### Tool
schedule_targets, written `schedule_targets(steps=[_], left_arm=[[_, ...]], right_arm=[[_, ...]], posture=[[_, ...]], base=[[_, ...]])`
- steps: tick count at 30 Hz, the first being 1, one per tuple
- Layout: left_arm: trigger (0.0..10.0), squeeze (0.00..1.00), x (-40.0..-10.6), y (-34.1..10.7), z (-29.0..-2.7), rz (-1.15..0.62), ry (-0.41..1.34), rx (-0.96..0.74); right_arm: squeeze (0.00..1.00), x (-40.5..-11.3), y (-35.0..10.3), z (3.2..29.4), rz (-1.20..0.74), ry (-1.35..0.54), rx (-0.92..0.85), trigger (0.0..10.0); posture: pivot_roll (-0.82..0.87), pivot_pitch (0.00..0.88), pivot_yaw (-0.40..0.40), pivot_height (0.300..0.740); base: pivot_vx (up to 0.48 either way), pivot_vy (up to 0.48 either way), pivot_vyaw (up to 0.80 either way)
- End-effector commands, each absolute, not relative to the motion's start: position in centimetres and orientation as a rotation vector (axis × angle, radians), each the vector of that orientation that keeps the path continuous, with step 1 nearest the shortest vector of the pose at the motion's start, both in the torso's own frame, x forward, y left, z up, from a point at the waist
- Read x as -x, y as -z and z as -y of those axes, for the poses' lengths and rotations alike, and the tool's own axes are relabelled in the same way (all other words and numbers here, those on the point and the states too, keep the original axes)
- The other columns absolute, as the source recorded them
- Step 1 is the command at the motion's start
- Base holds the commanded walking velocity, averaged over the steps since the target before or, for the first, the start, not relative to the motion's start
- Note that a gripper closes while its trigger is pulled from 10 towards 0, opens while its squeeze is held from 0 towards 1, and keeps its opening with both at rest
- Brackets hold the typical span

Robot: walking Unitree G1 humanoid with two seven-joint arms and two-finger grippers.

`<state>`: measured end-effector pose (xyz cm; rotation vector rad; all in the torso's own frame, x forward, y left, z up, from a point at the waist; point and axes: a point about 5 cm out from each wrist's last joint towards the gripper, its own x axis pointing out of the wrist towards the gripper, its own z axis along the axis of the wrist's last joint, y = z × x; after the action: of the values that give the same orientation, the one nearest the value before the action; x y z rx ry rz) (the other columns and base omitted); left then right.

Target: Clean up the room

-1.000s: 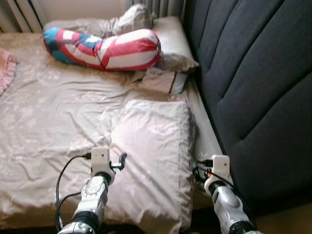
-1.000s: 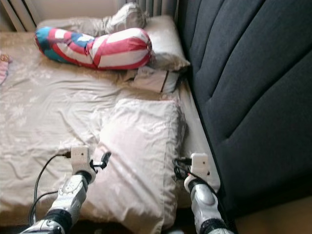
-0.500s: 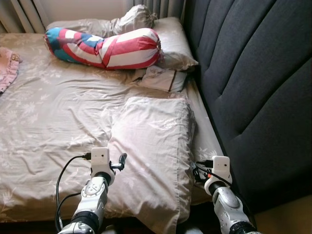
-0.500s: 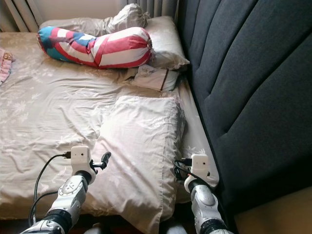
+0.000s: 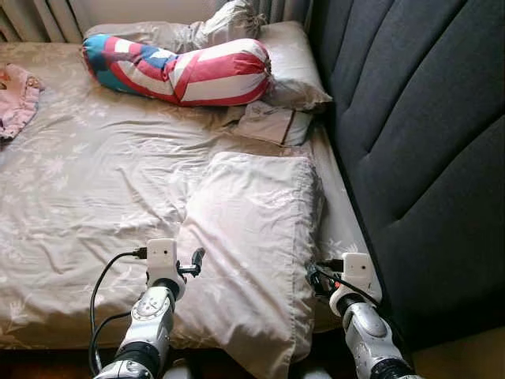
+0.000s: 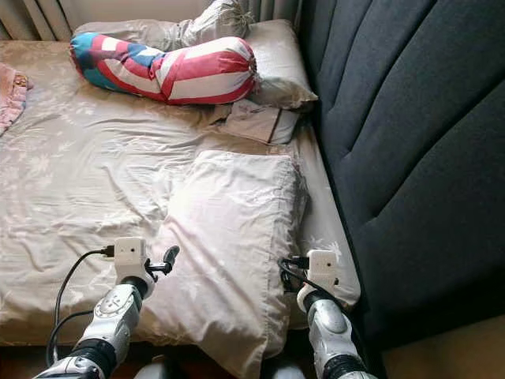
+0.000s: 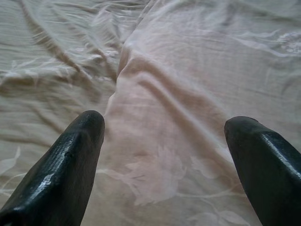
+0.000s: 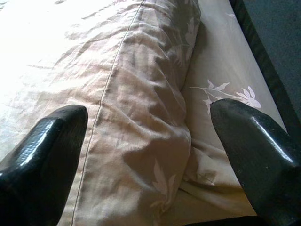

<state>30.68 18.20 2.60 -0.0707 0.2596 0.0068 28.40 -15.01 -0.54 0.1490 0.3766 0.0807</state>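
Left eye view: bed (image 5: 87,174) with beige floral sheet, dark padded headboard (image 5: 418,134) along its right edge. Pale pillow (image 5: 252,237) lying flat near the bed's near right corner, its near end hanging over the near edge, lower corner cut off by the frame. Left gripper (image 7: 164,155) poised over the pillow's left edge, fingers (image 7: 70,160) spread wide, nothing between them; contact with the fabric not clear. Right gripper (image 8: 150,150) at the pillow's right edge, fingers (image 8: 249,150) also wide apart and holding nothing, straddling the seam where pillow meets sheet. Fingertips visible beside the wrist housings in the head views, seen closer from the wrist cameras. Black cable (image 5: 99,296) looping from the left wrist, lower part cut off.

Red, white and blue striped bolster (image 5: 177,67) lying across the far edge of the bed. Behind it a crumpled beige pillow (image 5: 181,31), partly hidden by the bolster and cropped at top. Second beige pillow (image 5: 296,67) in the far right corner, against the headboard. Small folded cloth or case (image 5: 272,125) just in front of it, identity hard to tell. Pink garment (image 5: 17,99) at the far left edge, mostly cut off. Curtain folds (image 6: 43,12) barely visible beyond the far edge.
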Motion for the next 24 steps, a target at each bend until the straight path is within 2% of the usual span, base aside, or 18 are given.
schedule_targets(steps=[1,24], left_arm=[[10.0,0.00,-30.51,-2.24,-17.98,-0.280,-0.003,0.080],[10.0,0.00,-30.54,-2.26,-17.94,-0.281,0.000,0.078]], right_arm=[[0.00,-28.34,0.52,15.23,-0.370,-0.074,-0.146,10.0],[0.00,-28.40,0.51,15.08,-0.371,-0.071,-0.145,10.0]], posture=[[-0.16,0.093,-0.083,0.666],[-0.16,0.086,-0.086,0.653]], base=[[0.000,0.000,0.00],[0.000,0.000,0.00]])
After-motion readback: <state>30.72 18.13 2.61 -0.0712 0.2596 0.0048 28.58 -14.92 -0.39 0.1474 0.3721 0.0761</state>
